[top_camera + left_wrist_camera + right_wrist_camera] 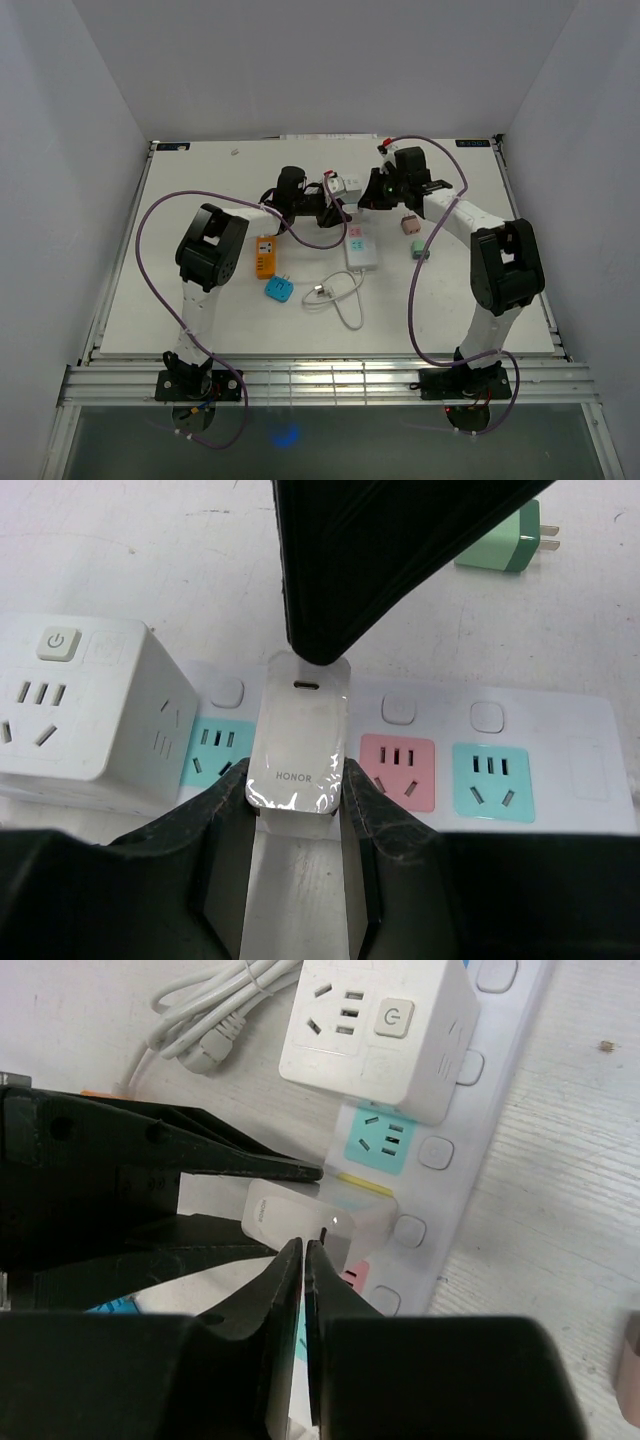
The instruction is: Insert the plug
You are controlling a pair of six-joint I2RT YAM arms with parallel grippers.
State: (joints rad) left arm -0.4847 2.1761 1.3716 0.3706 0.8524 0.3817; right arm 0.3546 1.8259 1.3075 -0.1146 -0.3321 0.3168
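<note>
The left hand [297,792] holds the white glossy HONOR charger [297,742] by its two long sides, its dark padded fingers [222,805] set narrow and pressed against the casing. The charger stands over the long white power strip [590,770], which lies flat on the white tabletop [200,320]. It covers the stretch between a teal socket [212,748] and a pink socket [399,770]. A second teal socket [493,780] lies further along, and each socket has a small white button beside it. Whether the charger's prongs are seated in the strip cannot be told, since its body hides them. The right hand [303,1252] is fully closed with nothing between its fingers. Its black tip meets the upper end of the charger beside the small port there, as the left wrist view shows. A white cube-shaped multi-socket with a power button [80,710] sits on the strip just beside the charger, on the far end in the top view. A green plug adapter [505,545] lies on the tabletop beyond the strip, near a pink-brown adapter [408,224]. On the other side of the strip lie an orange adapter [264,255], a blue adapter [278,290] and a coiled white cable [340,295], all well apart from both hands.
</note>
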